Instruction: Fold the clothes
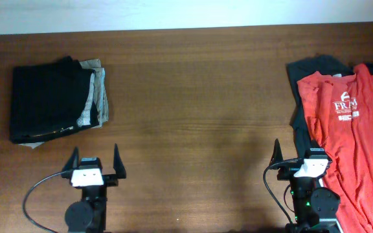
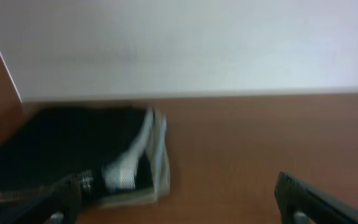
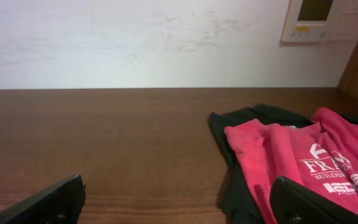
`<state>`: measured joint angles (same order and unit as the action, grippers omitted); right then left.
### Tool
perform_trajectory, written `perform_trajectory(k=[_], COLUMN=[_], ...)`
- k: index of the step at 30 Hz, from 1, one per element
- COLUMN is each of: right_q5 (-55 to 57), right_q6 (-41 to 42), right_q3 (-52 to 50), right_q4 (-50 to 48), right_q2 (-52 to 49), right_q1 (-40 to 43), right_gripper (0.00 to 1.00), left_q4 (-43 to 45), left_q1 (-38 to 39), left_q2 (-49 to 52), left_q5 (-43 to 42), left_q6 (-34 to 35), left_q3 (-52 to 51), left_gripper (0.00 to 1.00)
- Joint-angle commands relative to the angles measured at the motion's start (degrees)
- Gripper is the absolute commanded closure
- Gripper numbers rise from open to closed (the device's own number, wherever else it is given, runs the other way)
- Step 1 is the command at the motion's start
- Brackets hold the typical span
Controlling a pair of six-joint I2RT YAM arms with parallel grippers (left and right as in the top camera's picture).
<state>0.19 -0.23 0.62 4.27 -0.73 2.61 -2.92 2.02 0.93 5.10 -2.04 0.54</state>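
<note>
Left gripper (image 1: pixel 96 155) sits at the near edge of the wooden table (image 1: pixel 193 97), toward its left side. Its two fingers are spread wide with nothing between them. The left wrist view is blurred but shows the two dark fingertips far apart at the bottom corners.

Right gripper (image 1: pixel 302 155) sits at the table's near edge, toward its right side. Its fingers are also spread wide and empty. In the overhead view, its right finger lies at the edge of a red T-shirt.

The red T-shirt (image 1: pixel 361 129) is spread loosely, unfolded, on the table's right end. White lettering is printed on its chest. It lies on top of a dark garment (image 1: pixel 316 66), which shows along the shirt's left and far edges.

On the table's left end, toward the far side, is a stack of folded clothes (image 1: pixel 50 97). A black piece is on top, with grey and beige layers showing at its right edge.

Beyond the table's far edge is a white wall, with a pale control panel (image 3: pixel 319 18) mounted at the upper right in the right wrist view.
</note>
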Motion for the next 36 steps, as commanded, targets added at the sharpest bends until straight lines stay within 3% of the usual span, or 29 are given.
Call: perform_trajectory(k=[1, 36], right_q5=[0.5, 0.5], right_q6=[0.1, 0.1], right_q3=[-0.3, -0.3], right_q4=[0.4, 0.4], right_q2=[0.4, 0.4], right_q1=[-0.3, -0.3], right_gripper=[0.01, 0.01], left_q4=[-0.7, -1.4], left_q1=[0.2, 0.2], left_q2=[-0.7, -0.6], left_q5=[-0.9, -0.9], left_q6=[-0.8, -0.8], left_q3=[0.0, 0.0], left_gripper=[0.01, 0.01])
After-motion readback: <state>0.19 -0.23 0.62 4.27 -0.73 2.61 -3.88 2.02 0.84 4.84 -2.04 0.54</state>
